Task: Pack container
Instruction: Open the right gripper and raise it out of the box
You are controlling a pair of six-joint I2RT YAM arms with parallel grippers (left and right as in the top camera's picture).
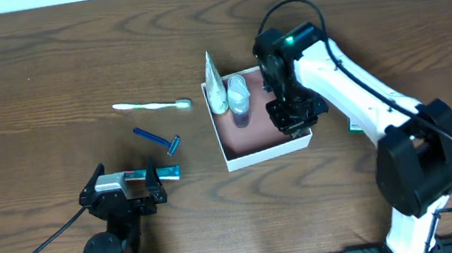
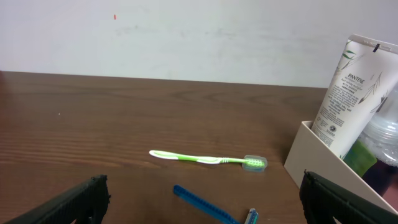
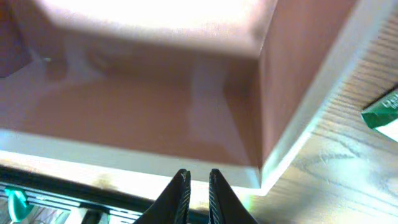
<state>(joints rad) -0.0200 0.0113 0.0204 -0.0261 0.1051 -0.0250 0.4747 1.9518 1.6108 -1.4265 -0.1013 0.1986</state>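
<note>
The container (image 1: 270,153) is a shallow white-walled box with a pinkish-brown inside, right of the table's centre. A white Pantene tube (image 1: 215,88) and a clear bottle (image 1: 240,97) stand in its left part. My right gripper (image 1: 290,117) hangs over the right front of the box, pointing down. In the right wrist view its tips (image 3: 198,177) are almost together with nothing between them, just above the white wall (image 3: 124,158). My left gripper (image 1: 127,188) rests open near the front left. Between its fingers (image 2: 339,199), the blue razor (image 2: 205,205) and the green toothbrush (image 2: 205,160) lie ahead.
The toothbrush (image 1: 151,106) and razor (image 1: 158,139) lie on the wood left of the container. A small teal item (image 1: 170,172) sits by my left gripper. A green packet (image 3: 382,115) lies right of the box, partly under my right arm.
</note>
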